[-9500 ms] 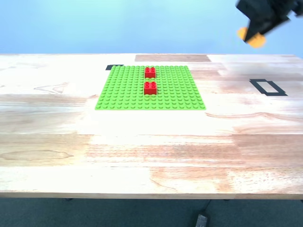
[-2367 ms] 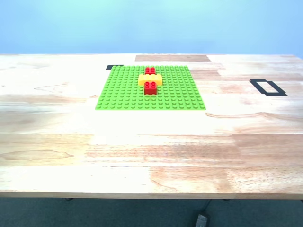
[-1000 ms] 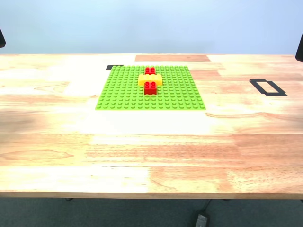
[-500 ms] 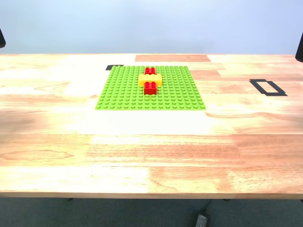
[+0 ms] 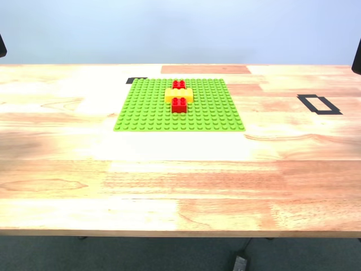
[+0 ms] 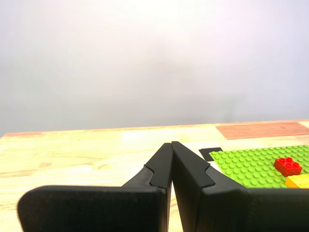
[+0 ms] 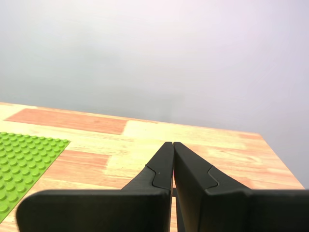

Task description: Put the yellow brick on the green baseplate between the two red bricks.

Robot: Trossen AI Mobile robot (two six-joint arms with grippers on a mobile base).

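Note:
The green baseplate [image 5: 179, 105] lies at the table's far middle. On it the yellow brick [image 5: 179, 95] sits crosswise between the two red bricks: the far red brick [image 5: 179, 84] and the near red brick [image 5: 179, 104], touching both. My first gripper [image 6: 171, 145] is shut and empty, raised well off to the side of the plate; its view shows the baseplate [image 6: 251, 164], one red brick [image 6: 288, 166] and an end of the yellow brick [image 6: 300, 181]. My second gripper [image 7: 173, 145] is shut and empty, off the plate's other side, with a corner of the baseplate [image 7: 24, 159] in its view.
A black tape rectangle [image 5: 319, 104] marks the table at the exterior view's right. A small black tape mark [image 5: 136, 80] lies by the plate's far corner. Dark arm parts show at both upper edges [image 5: 356, 56] of the exterior view. The table's front edge [image 5: 180, 232] is near.
9.5 s ago a gripper held the yellow brick high at the exterior view's upper right; it now sits between the red bricks. Over the last second nothing has moved.

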